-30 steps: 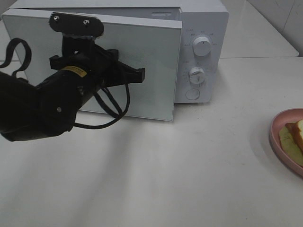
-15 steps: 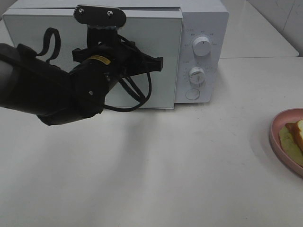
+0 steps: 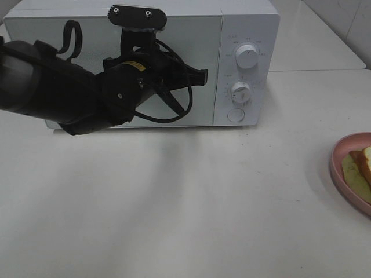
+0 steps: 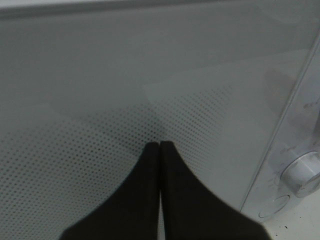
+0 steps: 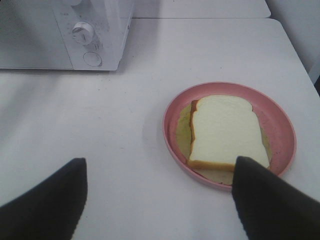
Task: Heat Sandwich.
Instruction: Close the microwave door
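The sandwich (image 5: pixel 225 131), white bread with a tan crust, lies on a round pink plate (image 5: pixel 171 135) on the white table. At the right edge of the exterior view only part of the sandwich (image 3: pixel 362 164) and plate (image 3: pixel 338 174) shows. My right gripper (image 5: pixel 157 200) hovers open above the table just short of the plate, holding nothing. The white microwave (image 3: pixel 249 26) stands at the back with its door (image 3: pixel 197 40) flush against the body. My left gripper (image 3: pixel 203 76) is shut and empty, and its tips (image 4: pixel 159 145) press on the door's dotted glass.
The microwave's control panel carries two knobs (image 3: pixel 247 57) (image 3: pixel 240 91) and a round button (image 3: pixel 235 115). The left arm (image 3: pixel 64 92) and its cables cover much of the door. Bare white table (image 3: pixel 191 202) spreads in front of the microwave.
The microwave door has swung from ajar to flat against the body. My left arm moved right and back with it, gripper still shut. The plate and sandwich have not moved.
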Action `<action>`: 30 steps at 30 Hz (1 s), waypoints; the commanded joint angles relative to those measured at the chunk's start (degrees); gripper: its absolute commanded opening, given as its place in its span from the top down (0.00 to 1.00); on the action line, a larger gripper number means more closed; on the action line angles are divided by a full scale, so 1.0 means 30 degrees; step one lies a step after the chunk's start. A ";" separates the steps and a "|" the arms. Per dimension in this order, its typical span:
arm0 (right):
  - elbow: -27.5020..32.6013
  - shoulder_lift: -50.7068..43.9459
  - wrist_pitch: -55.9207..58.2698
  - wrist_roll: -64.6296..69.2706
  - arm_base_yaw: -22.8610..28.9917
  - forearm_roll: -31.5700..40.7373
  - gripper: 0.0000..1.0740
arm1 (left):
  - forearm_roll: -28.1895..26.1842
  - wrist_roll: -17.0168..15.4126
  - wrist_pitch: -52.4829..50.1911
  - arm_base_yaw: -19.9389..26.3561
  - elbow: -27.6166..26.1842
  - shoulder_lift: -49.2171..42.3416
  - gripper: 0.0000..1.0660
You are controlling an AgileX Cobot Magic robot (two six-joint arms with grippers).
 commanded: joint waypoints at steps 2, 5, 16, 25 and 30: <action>0.0019 -0.0535 -0.0172 -0.0248 -0.0134 0.0000 0.29 | -0.0535 -0.0076 -0.1623 0.0611 -0.0611 0.0153 1.00; 0.0019 -0.0535 -0.0172 -0.0248 -0.0134 0.0000 0.29 | -0.0535 -0.0057 -0.1623 0.0592 -0.0611 0.0153 1.00; 0.0019 -0.0535 -0.0172 -0.0248 -0.0134 0.0000 0.29 | -0.1299 0.0783 -0.1528 -0.0649 -0.0554 0.0038 1.00; 0.0019 -0.0535 -0.0172 -0.0248 -0.0134 0.0000 0.29 | -0.5348 0.4183 -0.1566 -0.2177 -0.0229 -0.0859 1.00; 0.0019 -0.0535 -0.0172 -0.0248 -0.0134 0.0000 0.29 | -0.5462 0.4221 -0.1451 -0.2693 0.1203 -0.1872 1.00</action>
